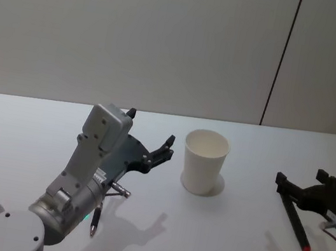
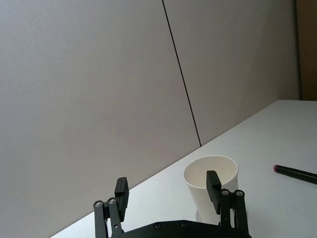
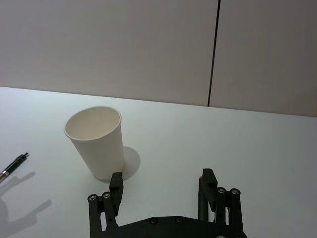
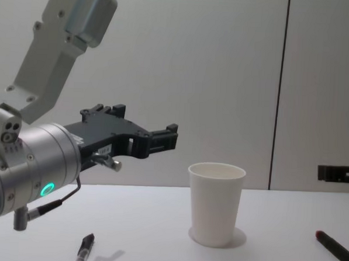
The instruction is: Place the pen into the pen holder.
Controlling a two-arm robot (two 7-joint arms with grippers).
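Left gripper point(image 1: 150, 128): hung spread wide, empty, left of pen holder point(image 1: 203, 164) | right gripper point(image 1: 301, 177): spread wide, empty, right of holder | red-tipped pen point(image 1: 296, 225): lay right of holder | black pen point(image 1: 95, 216): lay left.

Table point(image 1: 24, 134): white, smooth and matte; it spans the whole foreground, with a few soft grey shadows lying on it.
Wall point(image 1: 139, 30): pale grey-beige, flat and plain, made of two panels; it rises just behind the table's far edge.
Seam point(image 1: 282, 57): thin dark line between the wall panels, running from the top down to the table's far edge, right of centre in the head view.
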